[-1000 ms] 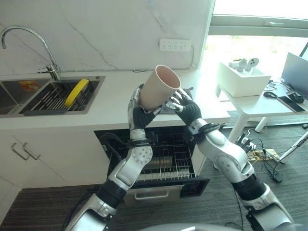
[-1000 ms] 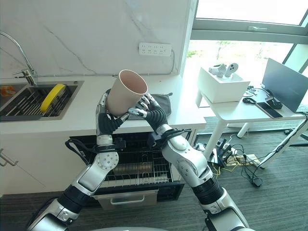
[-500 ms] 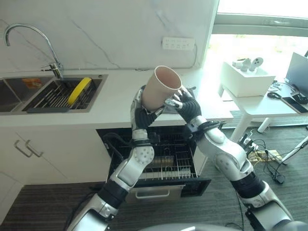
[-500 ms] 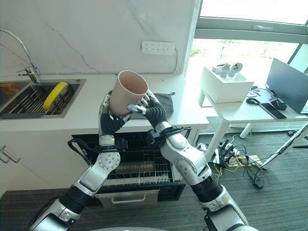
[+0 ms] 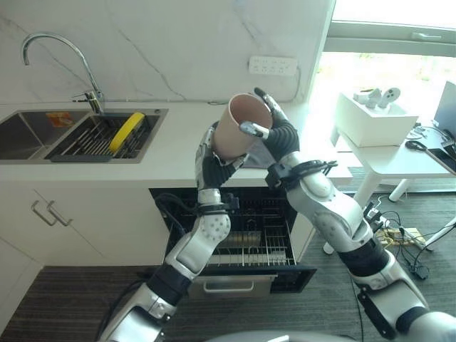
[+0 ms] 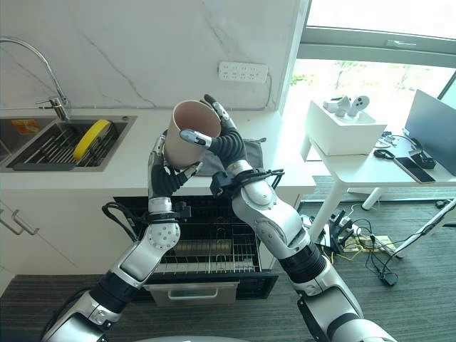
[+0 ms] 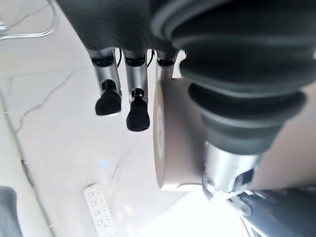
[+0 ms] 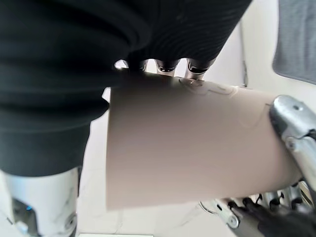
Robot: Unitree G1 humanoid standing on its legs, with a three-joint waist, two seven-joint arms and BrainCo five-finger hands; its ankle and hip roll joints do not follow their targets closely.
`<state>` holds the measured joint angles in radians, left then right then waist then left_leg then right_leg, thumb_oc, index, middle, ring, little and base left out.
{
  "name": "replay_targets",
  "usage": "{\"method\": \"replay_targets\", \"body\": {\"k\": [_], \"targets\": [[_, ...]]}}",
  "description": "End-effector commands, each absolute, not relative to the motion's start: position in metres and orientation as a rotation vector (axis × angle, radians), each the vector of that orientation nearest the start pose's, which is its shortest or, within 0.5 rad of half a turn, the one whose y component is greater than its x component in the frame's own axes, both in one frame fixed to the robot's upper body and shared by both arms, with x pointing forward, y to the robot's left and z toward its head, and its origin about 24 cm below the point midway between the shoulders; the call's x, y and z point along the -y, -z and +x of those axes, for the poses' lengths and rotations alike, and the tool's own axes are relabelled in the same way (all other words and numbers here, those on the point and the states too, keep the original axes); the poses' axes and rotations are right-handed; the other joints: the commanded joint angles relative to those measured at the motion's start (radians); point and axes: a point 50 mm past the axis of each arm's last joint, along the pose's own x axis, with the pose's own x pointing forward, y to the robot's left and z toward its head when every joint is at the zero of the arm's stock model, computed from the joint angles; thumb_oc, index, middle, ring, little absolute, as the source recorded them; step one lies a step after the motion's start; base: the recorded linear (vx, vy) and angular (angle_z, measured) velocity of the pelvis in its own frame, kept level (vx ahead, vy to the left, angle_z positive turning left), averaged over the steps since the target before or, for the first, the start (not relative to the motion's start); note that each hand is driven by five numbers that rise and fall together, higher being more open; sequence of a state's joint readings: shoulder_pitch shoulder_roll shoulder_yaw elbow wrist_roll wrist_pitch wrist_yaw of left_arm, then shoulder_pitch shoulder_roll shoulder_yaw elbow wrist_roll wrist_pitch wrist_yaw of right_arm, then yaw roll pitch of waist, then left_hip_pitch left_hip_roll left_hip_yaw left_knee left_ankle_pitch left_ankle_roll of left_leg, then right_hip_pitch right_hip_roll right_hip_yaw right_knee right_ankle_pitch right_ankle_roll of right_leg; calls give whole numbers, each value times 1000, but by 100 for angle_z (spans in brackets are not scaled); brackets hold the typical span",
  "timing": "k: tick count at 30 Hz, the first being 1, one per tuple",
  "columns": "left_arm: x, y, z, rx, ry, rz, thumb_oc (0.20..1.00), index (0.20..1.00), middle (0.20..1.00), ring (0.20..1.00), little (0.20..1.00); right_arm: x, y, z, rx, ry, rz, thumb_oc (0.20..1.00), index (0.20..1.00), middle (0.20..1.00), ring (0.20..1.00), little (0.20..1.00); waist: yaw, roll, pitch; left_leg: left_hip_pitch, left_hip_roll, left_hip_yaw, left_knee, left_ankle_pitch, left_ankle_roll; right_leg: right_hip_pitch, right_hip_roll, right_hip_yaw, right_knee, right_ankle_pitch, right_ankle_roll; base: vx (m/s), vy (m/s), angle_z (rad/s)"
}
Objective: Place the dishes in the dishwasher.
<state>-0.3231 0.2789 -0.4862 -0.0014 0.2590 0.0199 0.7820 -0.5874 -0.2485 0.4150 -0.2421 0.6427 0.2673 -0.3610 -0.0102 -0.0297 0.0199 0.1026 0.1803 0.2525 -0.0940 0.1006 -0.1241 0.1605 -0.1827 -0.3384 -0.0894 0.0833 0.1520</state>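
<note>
- Steel sink (image 5: pixel 43 139) at far left of the white surface (image 5: pixel 164 153) holds one yellow dish (image 5: pixel 128 132) leaning on edge in its rack, below one curved tap (image 5: pixel 64 60).
- One beige cup (image 5: pixel 241 127) is held up above the surface, between both hands, its open mouth tilted up and toward the right.
- Left hand (image 5: pixel 212 165) grips the cup's lower part from beneath, fingers curled round it; the left wrist view shows two of its fingers (image 7: pixel 109 101) sticking out free beside the cup wall.
- Right hand (image 5: pixel 274 132) wraps the cup near its rim, thumb on the near side and fingers over the far side; the right wrist view shows the cup's side lying across the palm, which the eye views do not show.
- One dishwasher drawer (image 5: pixel 246 246) stands pulled open under the surface, its wire rack exposed, directly below the cup.
- One grey cloth (image 6: pixel 246 153) lies on the surface behind the right hand.
- One wall socket strip (image 5: pixel 273 65) sits on the marble backsplash.
- One white box (image 5: pixel 374 117) rests on a side table (image 5: pixel 399 157) at right.
</note>
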Motion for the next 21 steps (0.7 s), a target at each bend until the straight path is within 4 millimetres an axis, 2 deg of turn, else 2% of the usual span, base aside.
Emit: {"method": "replay_targets", "body": {"k": [1,21], "targets": [[-69,-154,286,732,-150,463,200,200,200,200,200,38,-256,289,503,-462,234,1000,1000,1000,1000,1000,36,0,24,61,49,5,7,-125,-4,9,-53,-23,2,-74,29,0,0,0],[-77,-158,294,581,-144,247,200,200,200,200,200,41,-228,298,403,-469,135,1000,1000,1000,1000,1000,29,1,35,70,49,0,7,-123,-6,18,-46,-18,2,-78,25,0,0,0]]}}
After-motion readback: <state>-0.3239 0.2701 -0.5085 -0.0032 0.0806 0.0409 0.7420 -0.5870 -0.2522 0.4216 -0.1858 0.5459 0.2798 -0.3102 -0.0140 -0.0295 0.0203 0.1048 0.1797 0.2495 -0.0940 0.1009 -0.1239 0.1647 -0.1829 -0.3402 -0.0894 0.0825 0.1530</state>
